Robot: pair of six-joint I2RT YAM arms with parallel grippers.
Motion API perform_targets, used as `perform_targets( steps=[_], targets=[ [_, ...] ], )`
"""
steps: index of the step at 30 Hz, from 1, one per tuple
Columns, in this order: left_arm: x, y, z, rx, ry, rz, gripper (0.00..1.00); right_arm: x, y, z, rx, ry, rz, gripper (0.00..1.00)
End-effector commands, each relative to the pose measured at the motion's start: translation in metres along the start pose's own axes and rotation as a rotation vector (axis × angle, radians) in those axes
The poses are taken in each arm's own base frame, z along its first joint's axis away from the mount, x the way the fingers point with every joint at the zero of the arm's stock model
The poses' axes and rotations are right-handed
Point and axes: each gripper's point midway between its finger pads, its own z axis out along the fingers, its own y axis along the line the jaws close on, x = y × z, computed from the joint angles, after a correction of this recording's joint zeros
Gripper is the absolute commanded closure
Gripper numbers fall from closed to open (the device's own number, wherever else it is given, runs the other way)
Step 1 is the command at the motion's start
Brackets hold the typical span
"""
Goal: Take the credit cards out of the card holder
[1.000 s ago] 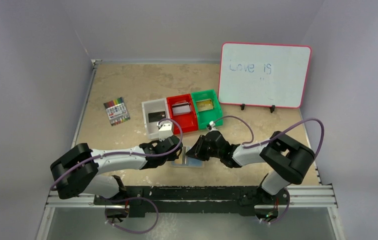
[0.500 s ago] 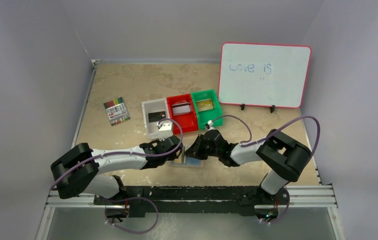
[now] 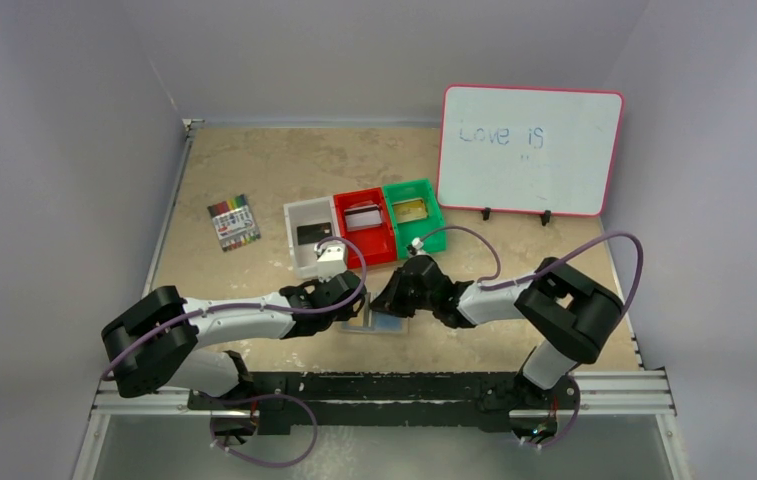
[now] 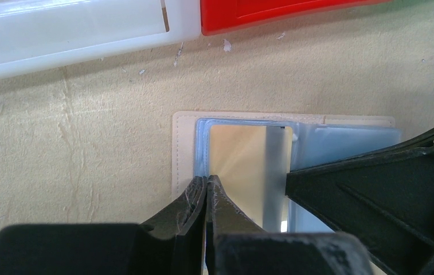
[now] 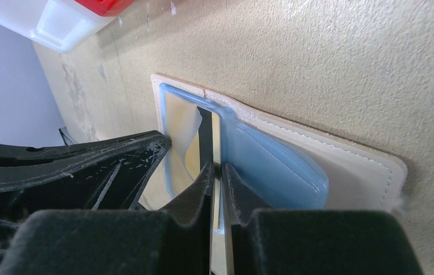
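from the top camera i see the card holder lying open on the worktop, near its front edge and just in front of three bins in a row: the white bin, the red bin and the green bin. a black card lies in the white one, a grey card in the red and a tan card in the green. the left tool and the right tool meet over the holder, tips close together, so there is little free room between them. a marker pack lies well off to the left and a whiteboard stands at the back right. the back left of the worktop is open.

the left wrist camera shows the left tool pinched fully together, its tips down on the near left edge of the holder's blue sleeve. a gold card with a dark stripe sits in that sleeve. the right tool's finger crowds in from the right. the bin rims run along the top, with a strip of bare worktop between them and the holder.

at the right wrist the right tool is narrow, gripping the striped edge of the gold card, while the sleeve still lies on the holder.
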Motion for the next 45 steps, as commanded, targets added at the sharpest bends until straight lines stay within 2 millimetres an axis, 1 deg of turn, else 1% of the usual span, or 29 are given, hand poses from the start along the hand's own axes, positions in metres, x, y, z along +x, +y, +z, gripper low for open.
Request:
perform_targets(
  steps=[1,6,9,14,20,27,30,32,36,38,45],
  targets=[
    [0.03,0.006,-0.001,-0.004,0.109,0.046,1.0,-0.018,0.001,0.0,0.04,-0.084,-0.04,0.91],
    [0.024,0.008,-0.004,-0.011,0.083,0.039,1.0,-0.014,-0.004,-0.012,0.041,-0.084,-0.011,0.98],
    [0.022,0.009,-0.005,-0.012,0.074,0.037,1.0,-0.013,-0.006,-0.016,0.028,-0.089,-0.001,0.99],
    [0.027,0.008,-0.003,-0.01,0.093,0.042,1.0,-0.009,-0.008,-0.018,0.015,-0.08,0.011,1.0],
    [0.03,0.006,-0.002,-0.002,0.101,0.045,1.0,-0.005,0.009,-0.017,-0.072,-0.052,-0.002,0.89],
    [0.029,0.006,-0.002,-0.002,0.099,0.044,1.0,-0.002,0.006,-0.01,-0.064,-0.03,-0.015,0.84],
    [0.029,0.005,-0.003,0.0,0.098,0.046,1.0,0.001,0.001,-0.006,-0.044,-0.019,-0.016,0.83],
    [0.029,0.006,-0.002,-0.002,0.099,0.047,1.0,0.001,-0.002,-0.003,-0.031,-0.017,-0.019,0.8],
    [0.03,0.006,-0.002,-0.001,0.102,0.048,1.0,-0.003,0.001,0.002,-0.031,-0.028,-0.041,0.78],
    [0.031,0.005,-0.001,0.001,0.104,0.048,1.0,-0.003,0.001,0.005,-0.019,-0.024,-0.05,0.79],
    [0.03,0.006,-0.001,-0.003,0.1,0.051,1.0,-0.014,0.001,0.002,0.032,-0.057,-0.086,0.97]
  ],
)
